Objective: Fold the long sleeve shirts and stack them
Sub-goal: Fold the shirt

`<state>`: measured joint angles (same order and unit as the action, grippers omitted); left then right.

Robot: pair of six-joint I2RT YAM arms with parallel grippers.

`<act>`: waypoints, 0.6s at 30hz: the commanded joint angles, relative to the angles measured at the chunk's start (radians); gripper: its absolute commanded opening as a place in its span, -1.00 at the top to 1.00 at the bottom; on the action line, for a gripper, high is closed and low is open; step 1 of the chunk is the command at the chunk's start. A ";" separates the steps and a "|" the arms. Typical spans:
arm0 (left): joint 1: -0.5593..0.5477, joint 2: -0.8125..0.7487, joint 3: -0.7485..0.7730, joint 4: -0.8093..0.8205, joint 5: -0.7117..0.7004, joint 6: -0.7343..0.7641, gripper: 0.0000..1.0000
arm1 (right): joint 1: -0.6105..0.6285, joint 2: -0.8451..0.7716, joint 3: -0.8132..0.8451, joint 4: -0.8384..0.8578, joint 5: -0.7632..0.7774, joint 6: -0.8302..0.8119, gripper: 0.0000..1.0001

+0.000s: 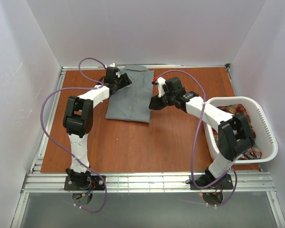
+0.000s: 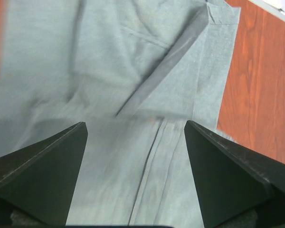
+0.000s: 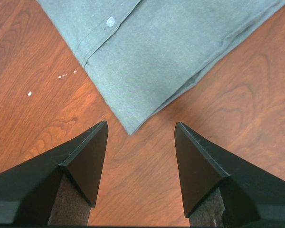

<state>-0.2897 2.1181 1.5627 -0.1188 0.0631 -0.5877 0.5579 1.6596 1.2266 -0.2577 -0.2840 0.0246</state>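
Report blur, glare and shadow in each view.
Left wrist: the grey shirt is smeared with blur, worst at the left edge. Right wrist: sharp, the button and wood grain crisp. Top external: even light, no glare on the table, only faint shadows.

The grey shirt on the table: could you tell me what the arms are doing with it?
Two robot arms are folding shirts. The grey shirt lies partly folded on the table. The left tool hovers open over its far left part, and the right tool is open by its near right corner; neither grips it. A plaid shirt lies in the white basket.
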 commanded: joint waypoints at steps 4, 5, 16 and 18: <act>0.003 -0.358 -0.219 0.009 -0.224 -0.024 -0.58 | 0.042 0.087 0.057 0.031 -0.043 0.064 -0.06; 0.001 -0.375 -0.239 -0.016 -0.239 -0.030 -0.58 | 0.049 0.101 0.068 0.031 -0.047 0.075 -0.05; 0.004 -0.265 -0.395 -0.223 -0.309 -0.066 -0.40 | 0.093 0.322 0.165 0.005 -0.080 0.164 0.28; 0.004 -0.235 -0.392 -0.264 -0.292 -0.072 -0.34 | 0.093 0.345 0.146 -0.012 -0.075 0.182 0.36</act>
<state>-0.2897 1.8637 1.1797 -0.2699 -0.2070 -0.6460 0.6514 1.9808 1.3537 -0.2535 -0.3450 0.1677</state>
